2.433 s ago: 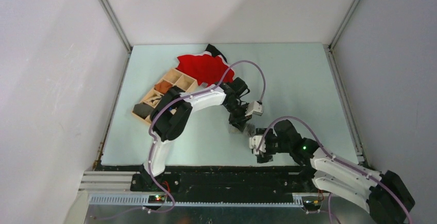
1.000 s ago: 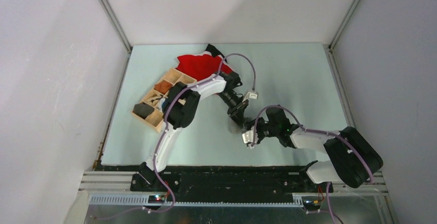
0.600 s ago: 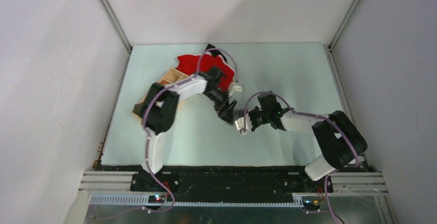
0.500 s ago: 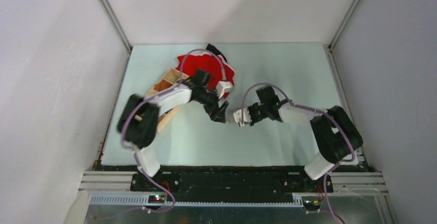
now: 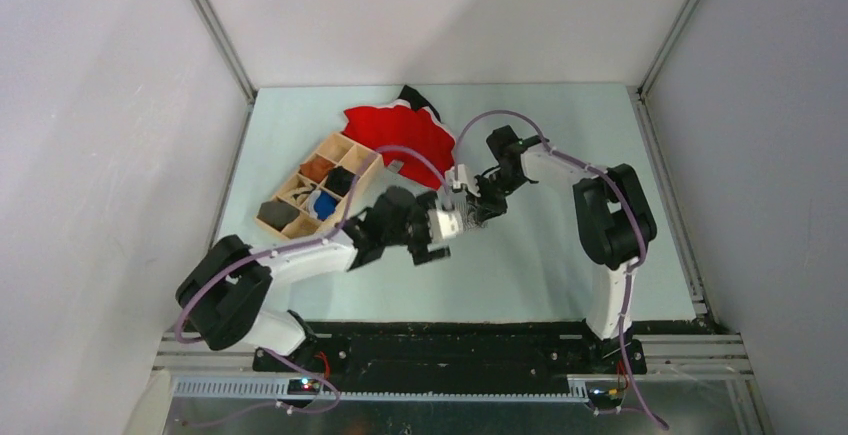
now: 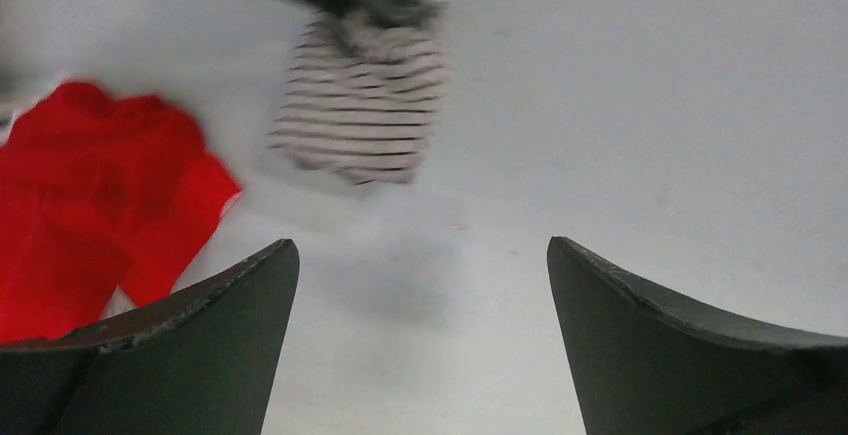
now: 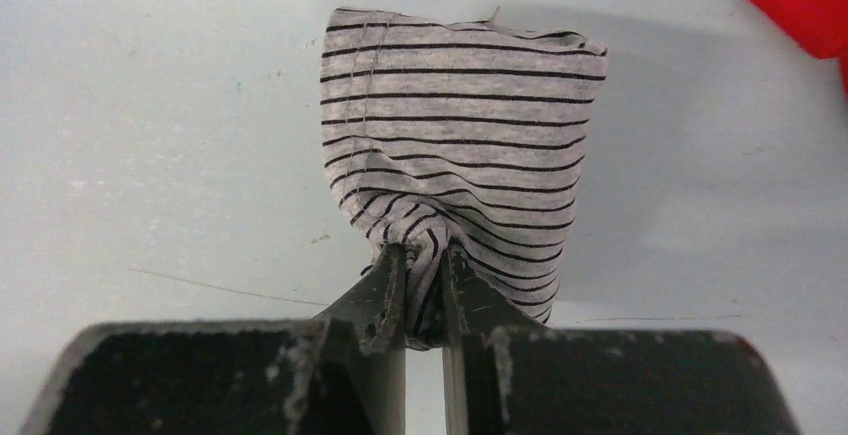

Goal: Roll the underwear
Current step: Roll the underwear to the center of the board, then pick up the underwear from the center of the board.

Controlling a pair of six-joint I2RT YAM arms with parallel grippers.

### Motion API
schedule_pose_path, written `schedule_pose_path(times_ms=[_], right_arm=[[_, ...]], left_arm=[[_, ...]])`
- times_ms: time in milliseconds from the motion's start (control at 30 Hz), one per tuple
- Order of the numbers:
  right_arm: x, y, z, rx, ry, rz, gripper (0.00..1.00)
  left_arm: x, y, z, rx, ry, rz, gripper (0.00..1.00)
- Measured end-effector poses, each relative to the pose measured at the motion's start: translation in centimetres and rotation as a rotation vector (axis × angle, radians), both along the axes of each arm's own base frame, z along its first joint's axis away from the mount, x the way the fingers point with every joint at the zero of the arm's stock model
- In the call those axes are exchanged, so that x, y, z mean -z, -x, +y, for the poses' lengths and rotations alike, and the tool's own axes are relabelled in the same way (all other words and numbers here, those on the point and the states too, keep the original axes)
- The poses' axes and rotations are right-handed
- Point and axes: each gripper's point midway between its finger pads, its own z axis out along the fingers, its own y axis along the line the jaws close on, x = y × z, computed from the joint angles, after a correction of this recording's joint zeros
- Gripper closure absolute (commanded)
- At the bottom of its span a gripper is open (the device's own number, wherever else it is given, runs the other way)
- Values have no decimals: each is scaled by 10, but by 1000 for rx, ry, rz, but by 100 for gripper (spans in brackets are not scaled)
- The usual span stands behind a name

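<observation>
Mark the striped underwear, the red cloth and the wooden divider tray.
Grey-striped fabric underwear [image 7: 460, 145], right wrist view, middle of the bundle.
Bright red cloth [image 5: 400, 133], top external view, its centre.
Light wooden compartment tray [image 5: 299, 174], top external view, upper-left rim.

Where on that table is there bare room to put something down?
Bare: the pale green table's far right corner, and the near strip between the arms. Crowded: left and centre, with the bright red cloth, wooden compartment tray, and the grey striped fabric underwear pinched by the right end effector.
</observation>
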Motion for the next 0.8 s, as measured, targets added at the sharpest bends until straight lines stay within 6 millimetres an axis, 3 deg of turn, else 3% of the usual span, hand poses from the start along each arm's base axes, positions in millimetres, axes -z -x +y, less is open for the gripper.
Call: schedule_pose_path(times_ms=[100, 167, 400, 633, 800], right_arm=[[1, -1, 0, 16, 25, 71, 93], [0, -2, 0, 32, 41, 123, 92], [1, -1, -3, 78, 68, 246, 93], [2, 3, -5, 86, 82, 277, 93], [3, 5, -7, 89, 88, 291, 93]], left_arm=[[22, 23, -13, 178, -74, -145, 1], [25, 24, -23, 256, -98, -238, 0], [21, 7, -55, 415, -154, -584, 4], [48, -10, -57, 496, -310, -725, 25], [54, -41, -68, 490, -426, -792, 38]])
